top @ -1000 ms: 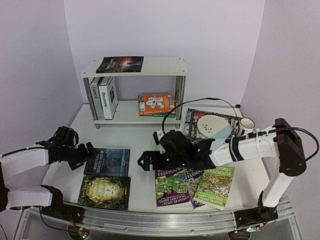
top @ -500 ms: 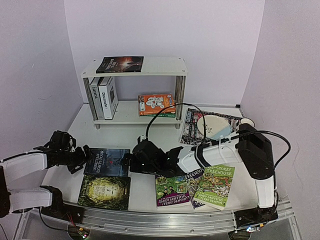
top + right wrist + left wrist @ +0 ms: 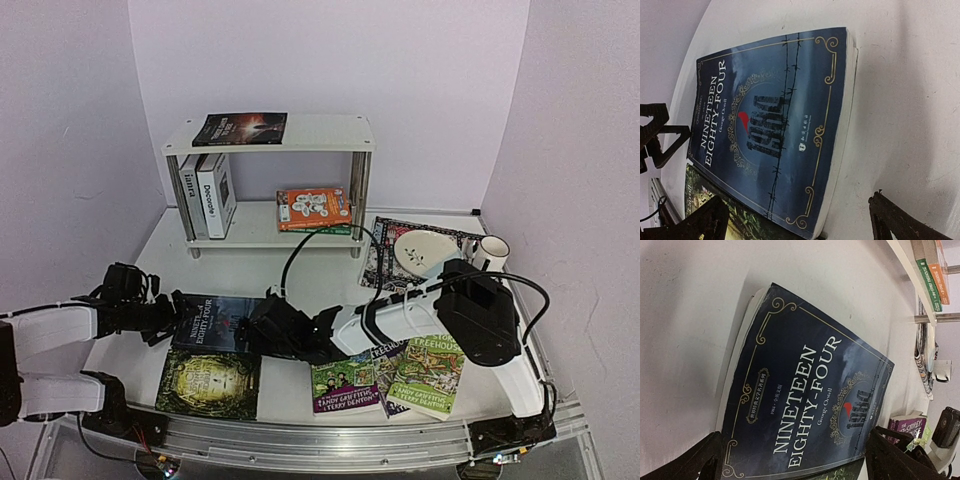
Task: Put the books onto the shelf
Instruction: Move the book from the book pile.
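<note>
The dark blue "Nineteen Eighty-Four" book [image 3: 215, 322] lies flat on the table. My left gripper [image 3: 166, 318] is open at its left edge, and in the left wrist view the book [image 3: 805, 385] fills the space between the fingers [image 3: 795, 456]. My right gripper [image 3: 262, 330] is open at its right edge, straddling the book's corner [image 3: 775, 125] in the right wrist view [image 3: 800, 220]. A dark green book [image 3: 208, 383] and Treehouse paperbacks [image 3: 345, 385] lie near the front. The white shelf [image 3: 320, 134] holds a dark book [image 3: 240, 128], two white hardbacks [image 3: 208, 193] and an orange paperback [image 3: 312, 207].
A patterned mat [image 3: 380, 262] at the right carries a white plate [image 3: 425, 250], with a mug [image 3: 492, 250] beside it. A black cable [image 3: 300, 250] loops over the table in front of the shelf. The right arm [image 3: 420, 315] stretches across the Treehouse paperbacks.
My right arm has swung left from above the Treehouse paperbacks to the blue book's right edge. My left gripper has stayed close to the book's left edge. Both stayed open.
</note>
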`<state>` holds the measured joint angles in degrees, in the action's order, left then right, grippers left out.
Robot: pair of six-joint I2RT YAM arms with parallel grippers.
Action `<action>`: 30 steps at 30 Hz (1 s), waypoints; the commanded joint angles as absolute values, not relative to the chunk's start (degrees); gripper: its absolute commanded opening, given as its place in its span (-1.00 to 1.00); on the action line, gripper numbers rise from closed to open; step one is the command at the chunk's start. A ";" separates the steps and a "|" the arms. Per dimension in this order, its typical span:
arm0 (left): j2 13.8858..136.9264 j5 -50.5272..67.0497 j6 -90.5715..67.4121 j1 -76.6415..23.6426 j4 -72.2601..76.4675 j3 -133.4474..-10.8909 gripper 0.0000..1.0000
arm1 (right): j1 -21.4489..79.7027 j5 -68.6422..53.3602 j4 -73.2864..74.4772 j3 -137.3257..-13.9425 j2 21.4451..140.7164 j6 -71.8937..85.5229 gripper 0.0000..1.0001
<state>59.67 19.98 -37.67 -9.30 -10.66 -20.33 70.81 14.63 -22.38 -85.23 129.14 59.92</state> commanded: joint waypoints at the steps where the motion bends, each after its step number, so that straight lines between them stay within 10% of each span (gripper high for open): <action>1: 62.57 25.07 -36.26 -9.19 -7.85 -18.84 0.99 | 71.03 18.73 -21.75 -84.00 127.71 59.52 0.97; 18: 64.67 34.44 -36.06 -10.27 -4.06 -17.96 0.86 | 70.70 22.23 -22.11 -75.53 119.22 52.58 0.97; 30: 56.45 18.05 -41.91 -10.28 -11.28 -17.86 0.99 | 68.99 11.35 -22.08 -78.88 123.26 57.99 0.97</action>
<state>59.03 25.30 -39.60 -10.17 -7.65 -17.98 69.10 14.23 -23.13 -76.03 122.35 55.58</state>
